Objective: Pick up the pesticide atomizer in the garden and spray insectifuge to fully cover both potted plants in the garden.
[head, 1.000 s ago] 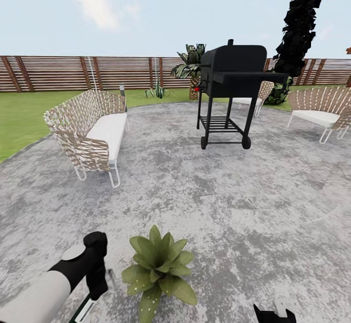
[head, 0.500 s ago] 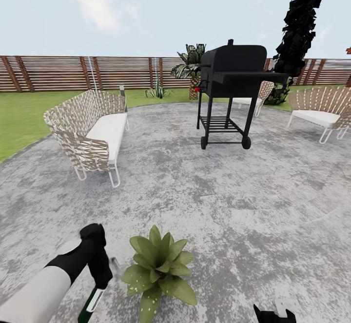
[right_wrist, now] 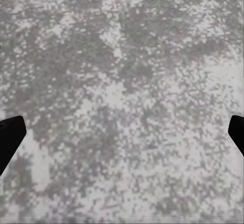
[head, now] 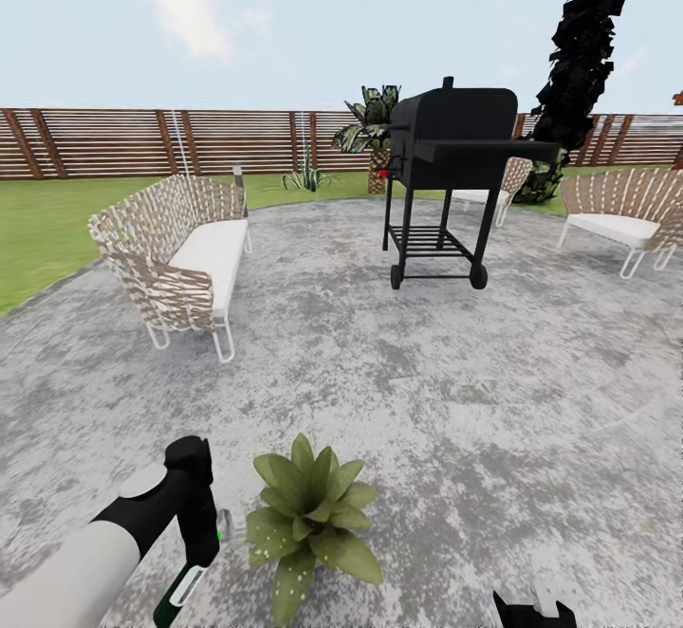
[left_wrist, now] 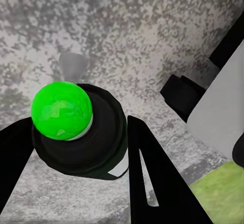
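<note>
My left gripper (head: 201,552) is shut on the pesticide atomizer (head: 182,588), a slim dark bottle with a pale label, low at the left of the head view. It hangs just left of a potted plant (head: 308,519), a low green rosette on the paving. The left wrist view looks down on the atomizer (left_wrist: 84,140) and its bright green cap, gripped between the black fingers (left_wrist: 152,173) of my left gripper (left_wrist: 76,150). A faint grey puff hangs beyond the cap. My right gripper (right_wrist: 122,135) is open over bare paving, and its tip (head: 536,609) shows at the head view's bottom edge.
A woven bench (head: 180,258) stands at the left and a black wheeled grill (head: 451,182) at the middle back. Woven chairs (head: 621,215) sit at the right. A wooden fence (head: 142,139), lawn, a palm and a small spiky plant (head: 305,175) lie beyond the round paved patio.
My left arm has swung slightly right toward the potted plant, carrying the atomizer with it. The bottle now shows more fully, and a green dot appears beside the gripper.
</note>
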### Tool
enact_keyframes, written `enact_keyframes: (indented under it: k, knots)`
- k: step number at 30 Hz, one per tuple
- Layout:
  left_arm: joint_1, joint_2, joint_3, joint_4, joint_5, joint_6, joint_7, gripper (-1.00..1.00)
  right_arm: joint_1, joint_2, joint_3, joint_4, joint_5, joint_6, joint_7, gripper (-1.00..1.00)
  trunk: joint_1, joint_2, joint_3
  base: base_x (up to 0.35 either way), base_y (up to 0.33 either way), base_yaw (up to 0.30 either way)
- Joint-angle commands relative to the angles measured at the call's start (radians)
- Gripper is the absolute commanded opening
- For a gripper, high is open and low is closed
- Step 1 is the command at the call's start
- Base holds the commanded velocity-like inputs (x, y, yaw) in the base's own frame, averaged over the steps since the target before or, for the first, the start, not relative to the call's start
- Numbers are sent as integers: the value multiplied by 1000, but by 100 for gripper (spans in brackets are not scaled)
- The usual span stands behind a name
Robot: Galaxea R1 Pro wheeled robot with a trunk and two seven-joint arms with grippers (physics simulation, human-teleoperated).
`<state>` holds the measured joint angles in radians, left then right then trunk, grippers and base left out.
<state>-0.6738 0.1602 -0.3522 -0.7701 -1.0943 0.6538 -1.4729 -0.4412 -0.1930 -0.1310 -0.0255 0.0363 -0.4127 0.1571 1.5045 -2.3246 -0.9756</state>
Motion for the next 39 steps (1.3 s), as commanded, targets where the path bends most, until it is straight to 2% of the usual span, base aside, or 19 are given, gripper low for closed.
enact_keyframes:
  k: [1, 6, 11, 22, 26, 29, 32, 34, 36, 39]
  knots:
    - [-1, 1, -4, -1, -4, 10, -5, -100, -1, 0, -9, 1, 4, -3, 6, 100, 0, 0, -1, -39, 0, 0]
    - [2, 2, -1, 11, -4, 9, 1, -100, -1, 0, -9, 1, 4, -3, 6, 100, 0, 0, -1, -10, 0, 0]
    - [4, 20, 8, 37, -3, 10, 6, -100, -1, 0, -9, 1, 4, -3, 5, 100, 0, 0, -1, 0, 14, 0]
    - [0, 7, 1, 38, -4, 26, 10, -100, -1, 0, -9, 1, 4, -3, 5, 100, 0, 0, -1, 98, 216, -46]
    - [4, 7, 2, 47, 0, 25, 65, -100, -1, 0, -9, 1, 4, -3, 5, 100, 0, 0, -1, 10, 13, -201]
    - [5, 7, 2, 107, -1, 24, 87, -100, -1, 0, -9, 1, 4, -3, 5, 100, 0, 0, -1, 1, 1, -38]
    - [5, 8, 9, 143, 6, 24, 154, -100, -1, 0, -9, 1, 4, -3, 5, 100, 0, 0, -1, 0, 0, -4]
    - [5, 8, 14, 144, 9, 24, 177, -100, -1, 0, -9, 1, 4, -3, 5, 100, 0, 0, -1, 0, 0, -1]
    - [4, -2, 13, 131, 10, 24, 184, -100, -1, 0, -9, 1, 4, -3, 5, 100, 0, 0, -1, 0, 0, 0]
    - [2, -42, 12, 92, 9, 24, 187, -100, -1, 0, -9, 1, 4, -3, 5, 100, 0, 0, -1, 0, 0, 0]
